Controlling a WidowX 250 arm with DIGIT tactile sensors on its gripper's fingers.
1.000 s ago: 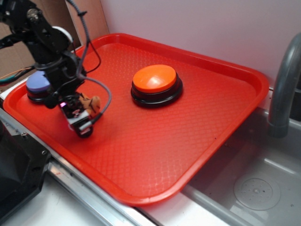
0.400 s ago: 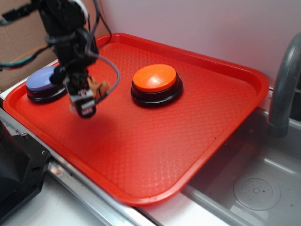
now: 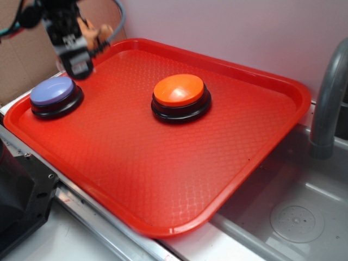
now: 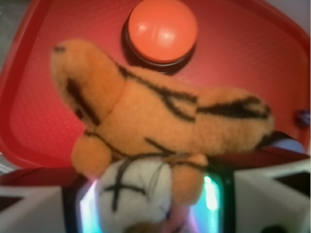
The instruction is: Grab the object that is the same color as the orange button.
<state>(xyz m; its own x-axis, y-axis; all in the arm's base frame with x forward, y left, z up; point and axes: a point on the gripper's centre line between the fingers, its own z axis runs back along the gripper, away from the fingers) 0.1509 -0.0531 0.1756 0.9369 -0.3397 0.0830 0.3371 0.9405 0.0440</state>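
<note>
Red tray (image 3: 261, 130), steel sink (image 3: 293, 217), grey faucet (image 3: 326, 103)

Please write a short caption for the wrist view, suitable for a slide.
Gripper holding a striped plush tiger above the red tray, with the orange button beyond.

Plain pale wall (image 3: 228, 27) at back, brown cardboard-like panel (image 3: 22, 65) at left. Metal sink (image 3: 293, 206) bottom right w/ round drain (image 3: 296, 222) — grey faucet pipe (image 3: 326, 103) curving up at right edge. Light soft, even.
</note>
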